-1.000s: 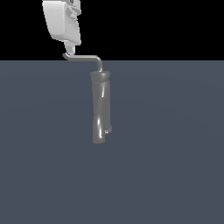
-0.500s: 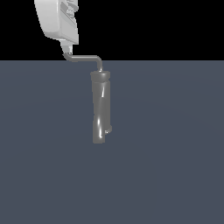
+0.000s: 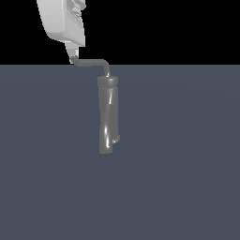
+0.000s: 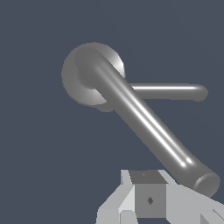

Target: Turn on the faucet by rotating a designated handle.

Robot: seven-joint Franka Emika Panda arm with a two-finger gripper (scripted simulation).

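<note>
The faucet (image 3: 108, 117) is a tall glossy grey cylinder standing on the dark floor, with a small nub (image 3: 116, 139) low down. The wrist view shows its top (image 4: 76, 81) from above. The handle (image 3: 91, 62) is a thin bent rod that rises from the top and runs toward the exterior view's left. In the wrist view the handle (image 4: 148, 127) runs toward my fingers and ends in a flared tip (image 4: 206, 183). My white gripper (image 3: 71, 56) hangs above the handle's free end, fingertips touching it. The fingers (image 4: 148, 199) look open, beside the tip, not around it.
A second, thinner rod (image 4: 168, 92) sticks out sideways lower on the faucet in the wrist view. The flat dark grey floor (image 3: 187, 187) surrounds the faucet.
My gripper has shifted slightly toward the exterior view's left and stays at the handle's end. The handle's free end has barely moved.
</note>
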